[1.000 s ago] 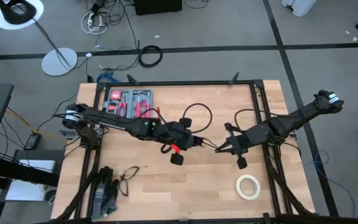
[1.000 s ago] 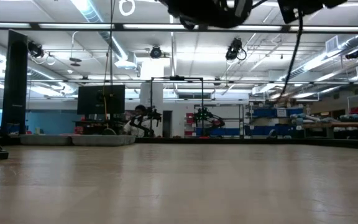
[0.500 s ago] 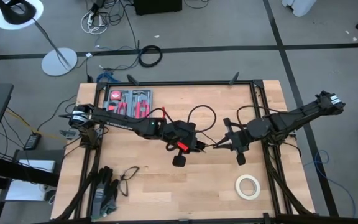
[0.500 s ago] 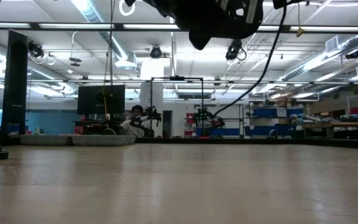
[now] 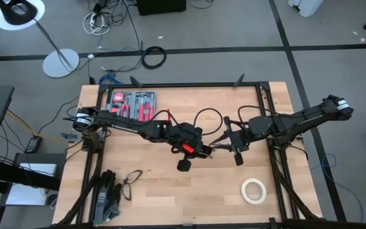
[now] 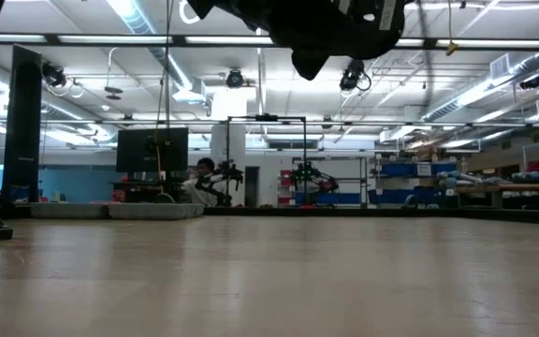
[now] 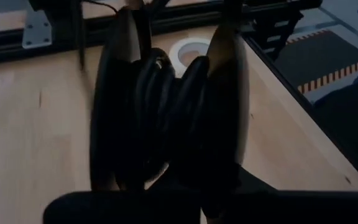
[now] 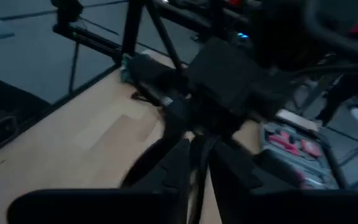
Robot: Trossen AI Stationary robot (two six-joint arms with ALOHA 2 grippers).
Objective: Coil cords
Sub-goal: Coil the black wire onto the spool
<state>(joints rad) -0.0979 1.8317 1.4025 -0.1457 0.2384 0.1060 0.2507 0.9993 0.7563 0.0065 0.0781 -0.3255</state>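
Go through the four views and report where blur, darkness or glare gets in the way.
High view: evenly lit and sharp, the tape roll crisp. Low view: ceiling lights glare, and the arms at the top edge are dark silhouettes. Left wrist view: the coiled cord between the fingers is underexposed, the strands hard to separate. Right wrist view: soft with motion blur; the red tool tray smears.

No text, label, brand, number or sign can be read in any view.

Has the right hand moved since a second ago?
Yes. In the high view the right hand has shifted left, away from the table's right frame rail, closer to the left hand.
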